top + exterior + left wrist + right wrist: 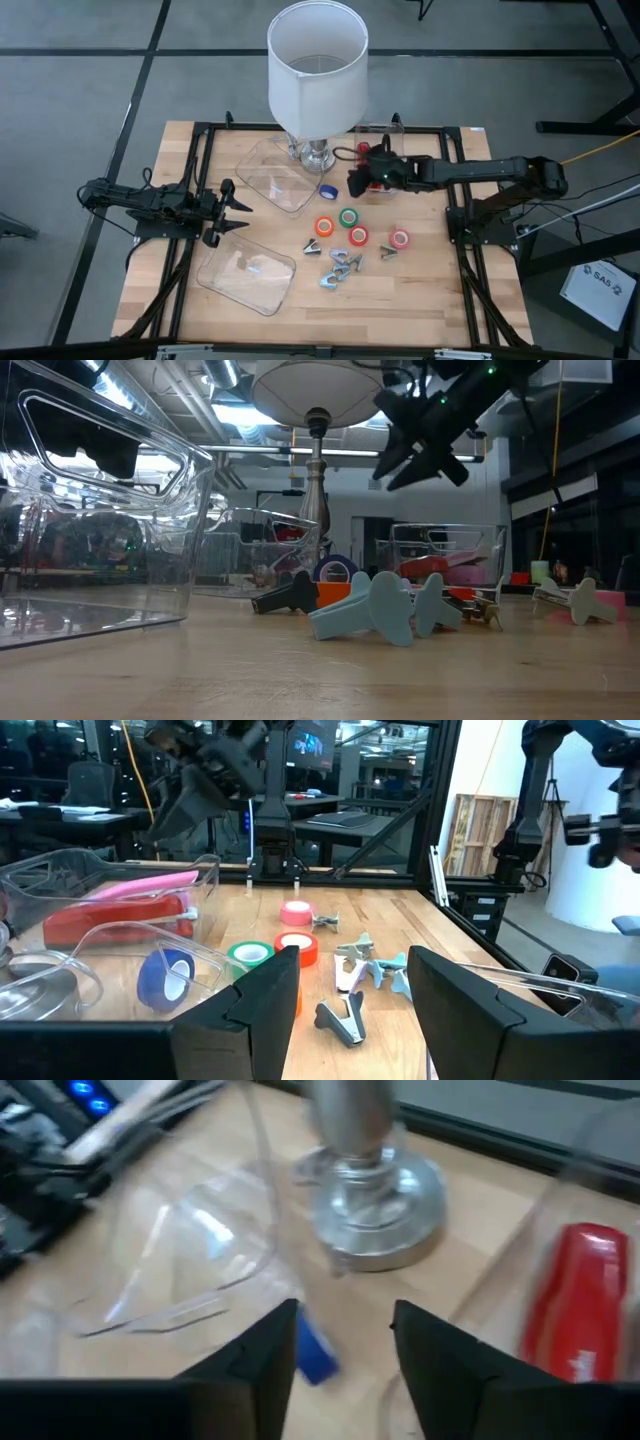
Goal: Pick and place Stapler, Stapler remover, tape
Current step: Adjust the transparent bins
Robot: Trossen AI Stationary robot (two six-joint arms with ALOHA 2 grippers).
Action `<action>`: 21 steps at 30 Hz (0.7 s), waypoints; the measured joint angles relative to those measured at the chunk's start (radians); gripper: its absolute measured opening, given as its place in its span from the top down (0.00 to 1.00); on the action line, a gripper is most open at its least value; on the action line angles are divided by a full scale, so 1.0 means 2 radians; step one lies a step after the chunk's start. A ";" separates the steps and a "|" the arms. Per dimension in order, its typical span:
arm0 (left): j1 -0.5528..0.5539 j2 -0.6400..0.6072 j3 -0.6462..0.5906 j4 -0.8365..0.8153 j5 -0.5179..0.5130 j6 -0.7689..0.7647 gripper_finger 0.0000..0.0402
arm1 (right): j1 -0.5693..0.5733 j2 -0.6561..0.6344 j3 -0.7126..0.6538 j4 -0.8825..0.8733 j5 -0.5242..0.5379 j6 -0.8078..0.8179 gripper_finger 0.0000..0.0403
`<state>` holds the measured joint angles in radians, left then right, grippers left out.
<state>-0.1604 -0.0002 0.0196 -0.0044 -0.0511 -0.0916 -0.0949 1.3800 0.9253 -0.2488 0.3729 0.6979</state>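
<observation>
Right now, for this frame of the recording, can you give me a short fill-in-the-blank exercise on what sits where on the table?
1. The red stapler lies inside a clear plastic ____.
2. The tall table lamp with a silver metal base has a ____ shade.
3. The right gripper hangs over the ____ roll of tape beside the lamp.
4. The left gripper waits between two ____ plastic containers.

Missing words: container; white; blue; clear

From above, the lampshade (pixel 317 65) hides the lamp's stem from me. My right wrist view is blurred, the blue tape roll (pixel 314 1351) partly hidden behind a finger (pixel 262 1370), the red stapler (pixel 575 1305) cut off.
</observation>
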 joint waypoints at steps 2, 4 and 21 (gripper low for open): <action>0.000 0.000 0.000 0.000 0.000 0.000 0.54 | 0.011 0.000 0.000 0.007 -0.003 0.000 0.67; 0.000 0.000 0.000 0.000 0.000 0.000 0.54 | 0.021 0.000 0.000 0.008 -0.004 0.000 0.75; 0.000 0.000 0.000 0.000 0.000 0.000 0.54 | 0.069 0.051 0.000 0.006 -0.049 0.054 0.99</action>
<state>-0.1602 -0.0002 0.0198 -0.0044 -0.0510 -0.0917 0.0422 1.4821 0.9257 -0.2363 0.2745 0.8062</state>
